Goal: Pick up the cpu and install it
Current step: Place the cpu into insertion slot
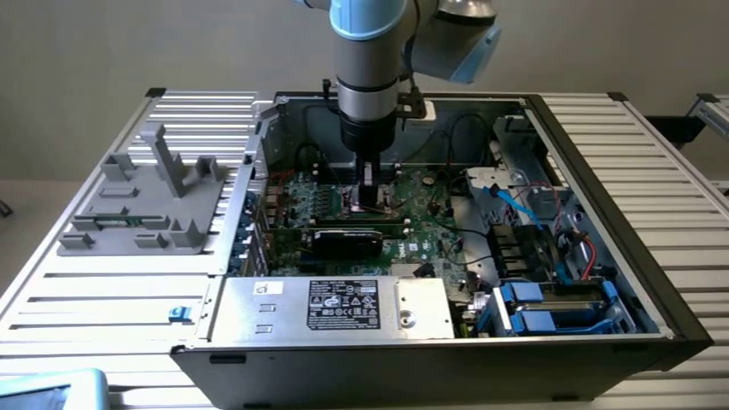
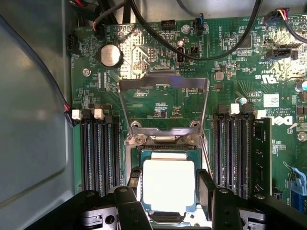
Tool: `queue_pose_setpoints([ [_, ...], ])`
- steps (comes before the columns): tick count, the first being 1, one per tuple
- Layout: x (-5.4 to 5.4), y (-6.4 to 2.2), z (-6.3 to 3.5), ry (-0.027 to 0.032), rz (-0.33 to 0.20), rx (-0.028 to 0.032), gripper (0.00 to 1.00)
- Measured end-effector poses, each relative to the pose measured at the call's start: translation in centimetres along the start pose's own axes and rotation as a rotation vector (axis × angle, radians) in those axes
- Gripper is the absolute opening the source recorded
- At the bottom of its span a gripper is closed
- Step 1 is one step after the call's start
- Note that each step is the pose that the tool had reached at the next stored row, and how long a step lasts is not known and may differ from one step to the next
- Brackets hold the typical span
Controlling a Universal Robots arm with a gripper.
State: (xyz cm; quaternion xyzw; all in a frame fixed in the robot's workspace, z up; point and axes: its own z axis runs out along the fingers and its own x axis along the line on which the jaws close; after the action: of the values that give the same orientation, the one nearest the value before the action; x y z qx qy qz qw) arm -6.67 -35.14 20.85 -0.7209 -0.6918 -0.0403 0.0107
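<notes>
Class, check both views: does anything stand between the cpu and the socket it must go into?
Nothing visible does. The load plate is swung up off the socket, and the gripper holds the cpu right over it.

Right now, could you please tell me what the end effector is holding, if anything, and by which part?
The cpu, pinched by two opposite edges between the fingers of the end effector.

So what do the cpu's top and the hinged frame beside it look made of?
The cpu top looks like bare metal, pale silvery and smooth, glaring under the light. The hinged frame seems thin stamped metal, grey with dull sheen and bent edges; plating uncertain.
</notes>
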Motion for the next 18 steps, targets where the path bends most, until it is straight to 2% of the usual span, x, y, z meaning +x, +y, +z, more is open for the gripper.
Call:
queue_pose_setpoints([
  [12,0.06,-0.09,0.12,-0.0013,-0.005,0.0003,0.55],
  [16,0.08,-0.10,0.12,-0.0008,-0.026,0.0018,0.55],
  [18,0.10,-0.09,0.12,-0.0024,-0.037,0.0025,0.55],
])
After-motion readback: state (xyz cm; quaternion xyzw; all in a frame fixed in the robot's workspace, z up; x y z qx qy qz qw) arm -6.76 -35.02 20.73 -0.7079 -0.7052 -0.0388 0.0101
